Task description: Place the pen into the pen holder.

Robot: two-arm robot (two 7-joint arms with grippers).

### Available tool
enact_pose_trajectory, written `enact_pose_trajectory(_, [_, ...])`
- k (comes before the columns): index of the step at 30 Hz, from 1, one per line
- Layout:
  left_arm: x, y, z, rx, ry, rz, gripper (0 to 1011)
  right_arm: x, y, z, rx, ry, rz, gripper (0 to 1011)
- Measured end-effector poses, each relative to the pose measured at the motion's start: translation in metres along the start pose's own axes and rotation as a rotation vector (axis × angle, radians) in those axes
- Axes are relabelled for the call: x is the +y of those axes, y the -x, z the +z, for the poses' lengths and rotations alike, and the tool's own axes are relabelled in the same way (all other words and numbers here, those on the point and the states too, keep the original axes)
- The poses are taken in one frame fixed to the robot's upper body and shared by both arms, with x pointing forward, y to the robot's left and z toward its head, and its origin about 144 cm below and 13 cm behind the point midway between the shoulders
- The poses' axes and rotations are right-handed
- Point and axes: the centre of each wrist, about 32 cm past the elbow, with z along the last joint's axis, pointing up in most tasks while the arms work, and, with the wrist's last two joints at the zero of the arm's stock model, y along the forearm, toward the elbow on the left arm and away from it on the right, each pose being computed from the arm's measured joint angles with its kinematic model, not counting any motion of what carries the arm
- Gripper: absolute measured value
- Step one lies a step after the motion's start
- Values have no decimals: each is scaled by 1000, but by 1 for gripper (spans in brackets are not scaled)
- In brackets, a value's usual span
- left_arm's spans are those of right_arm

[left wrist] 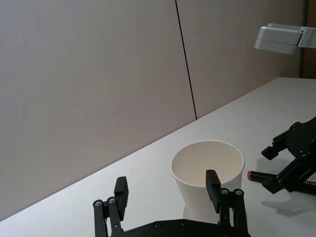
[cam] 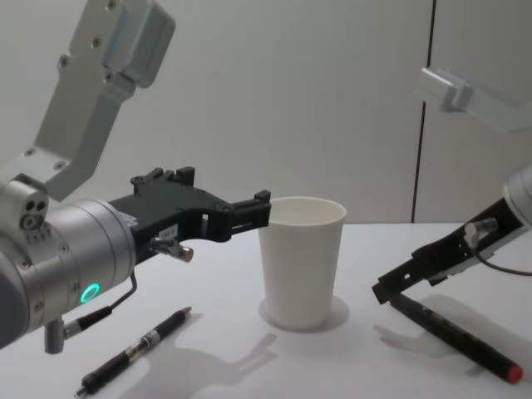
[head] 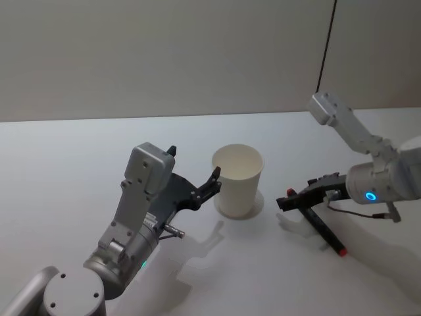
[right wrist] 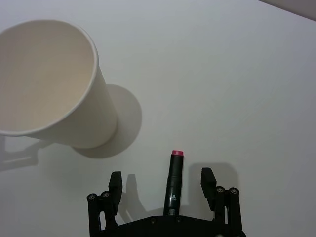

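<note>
White table (head: 66, 164). Right gripper (right wrist: 161, 177) jaws released astride pen (right wrist: 175, 170): roll risk if closed off-centre. Left gripper (left wrist: 167, 181) released beside pen holder (head: 238, 181): tipping risk.

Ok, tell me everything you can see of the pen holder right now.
The pen holder is a plain white paper cup with a rolled rim, tapering toward its base. It stands upright on the white table, mouth up, with nothing showing inside. The left gripper hovers at rim height beside it, fingers open, one fingertip near the wall; contact is unclear. The right gripper and a pen are apart on its other side.
</note>
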Motion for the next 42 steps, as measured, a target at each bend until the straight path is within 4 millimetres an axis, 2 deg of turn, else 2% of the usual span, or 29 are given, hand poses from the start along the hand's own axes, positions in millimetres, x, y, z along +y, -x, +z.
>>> enact_pose_trajectory(36, [0, 0, 0, 0, 0, 0, 1000, 18, 0, 1, -15, 19, -14, 1001])
enact_pose_trajectory(42, [0, 0, 0, 0, 0, 0, 1000, 19, 1, 0, -17, 21, -11, 907])
